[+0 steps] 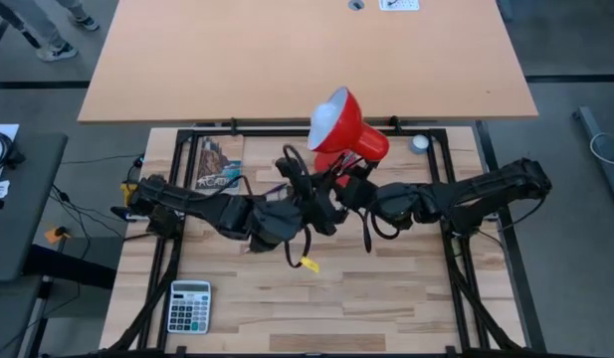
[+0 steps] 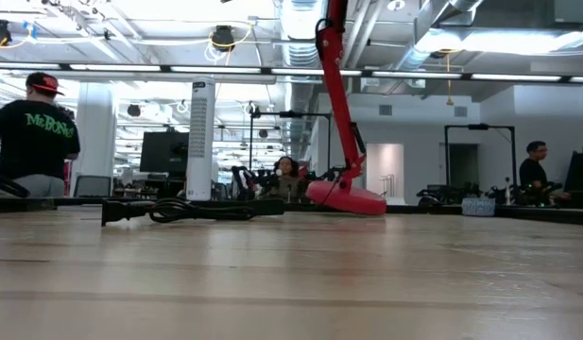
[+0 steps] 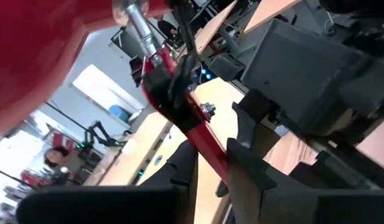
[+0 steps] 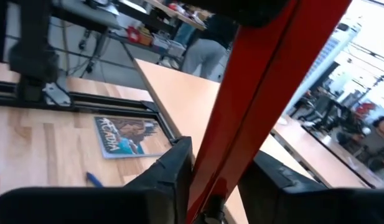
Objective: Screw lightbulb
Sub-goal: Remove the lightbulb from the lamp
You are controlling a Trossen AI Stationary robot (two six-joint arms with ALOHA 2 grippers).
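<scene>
While the right gripper (image 4: 220,171) squeezes the red lamp arm (image 4: 257,87), the left gripper (image 1: 321,211) holds it too. Next, I think, the hidden lightbulb needs twisting in.

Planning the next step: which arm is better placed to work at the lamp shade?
Probably left: the left gripper sits at the joint, with the shade close by. The right gripper straddles the red pole, shade unseen.

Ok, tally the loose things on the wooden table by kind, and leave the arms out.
Red lamp: 1
Calculator: 1
Booklet: 1
Small grey disc: 1
Blue pen: 1
Black cable: 1
Total: 6
</scene>
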